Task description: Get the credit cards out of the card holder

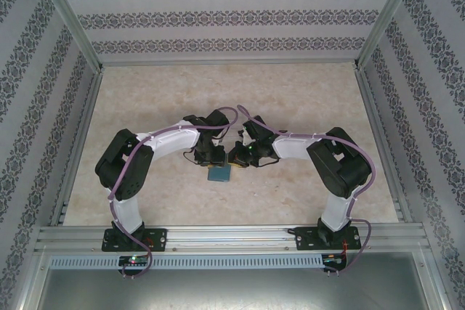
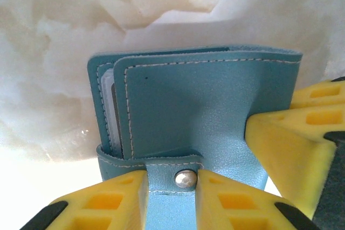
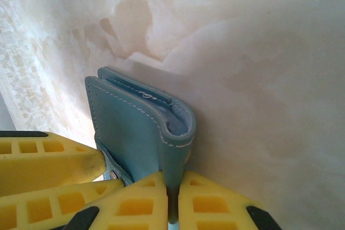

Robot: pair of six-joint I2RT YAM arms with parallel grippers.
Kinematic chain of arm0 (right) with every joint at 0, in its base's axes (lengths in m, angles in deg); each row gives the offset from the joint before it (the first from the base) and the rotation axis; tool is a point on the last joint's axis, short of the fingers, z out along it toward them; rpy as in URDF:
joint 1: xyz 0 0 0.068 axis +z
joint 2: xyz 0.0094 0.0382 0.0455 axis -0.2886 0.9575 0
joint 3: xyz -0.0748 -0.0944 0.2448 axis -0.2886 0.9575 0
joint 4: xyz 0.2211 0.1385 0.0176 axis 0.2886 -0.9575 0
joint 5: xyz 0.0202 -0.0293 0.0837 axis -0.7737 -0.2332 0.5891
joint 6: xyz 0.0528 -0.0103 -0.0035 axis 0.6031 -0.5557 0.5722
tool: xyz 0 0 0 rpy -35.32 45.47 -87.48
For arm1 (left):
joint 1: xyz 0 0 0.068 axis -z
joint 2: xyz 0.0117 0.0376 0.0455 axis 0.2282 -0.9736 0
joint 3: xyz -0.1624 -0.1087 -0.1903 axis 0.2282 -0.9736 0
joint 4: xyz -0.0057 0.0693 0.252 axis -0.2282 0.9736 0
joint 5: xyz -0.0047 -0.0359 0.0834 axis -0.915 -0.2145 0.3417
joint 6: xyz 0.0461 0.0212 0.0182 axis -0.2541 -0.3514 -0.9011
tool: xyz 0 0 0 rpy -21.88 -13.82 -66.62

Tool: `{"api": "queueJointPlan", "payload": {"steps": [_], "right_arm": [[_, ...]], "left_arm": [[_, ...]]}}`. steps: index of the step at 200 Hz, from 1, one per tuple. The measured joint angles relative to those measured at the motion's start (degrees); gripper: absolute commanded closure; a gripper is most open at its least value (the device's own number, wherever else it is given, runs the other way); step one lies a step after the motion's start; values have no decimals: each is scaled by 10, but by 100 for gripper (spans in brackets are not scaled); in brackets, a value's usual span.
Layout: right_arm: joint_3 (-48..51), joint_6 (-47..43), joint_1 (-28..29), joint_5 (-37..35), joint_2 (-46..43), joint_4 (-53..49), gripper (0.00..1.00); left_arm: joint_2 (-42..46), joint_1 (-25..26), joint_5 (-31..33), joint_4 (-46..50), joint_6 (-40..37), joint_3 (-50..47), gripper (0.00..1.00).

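The teal card holder (image 1: 219, 173) is held by the right gripper near the middle of the table. In the left wrist view the card holder (image 2: 215, 106) is folded, and pale edges of the credit cards (image 2: 111, 114) show inside its left side. My left gripper (image 2: 172, 179) has its yellow fingers open around the metal snap on the strap tab (image 2: 161, 179). My right gripper (image 3: 171, 184) is shut on a thin flap of the card holder (image 3: 135, 133), which lies with its broad face up. From above, the left gripper (image 1: 212, 161) and the right gripper (image 1: 236, 159) nearly touch.
The marbled beige tabletop (image 1: 305, 92) is fenced by metal rails and patterned walls. The right gripper's yellow fingers (image 2: 291, 144) crowd the card holder's right edge, and the left gripper's fingers (image 3: 48, 160) sit close at its left.
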Motion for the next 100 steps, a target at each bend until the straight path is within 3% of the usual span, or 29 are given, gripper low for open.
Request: {"api": "queueJointPlan", "payload": {"steps": [100], "right_arm": [[0,0,3,-5,0,0,91]], "left_arm": [[0,3,-4,-3,-5,2,91]]}}
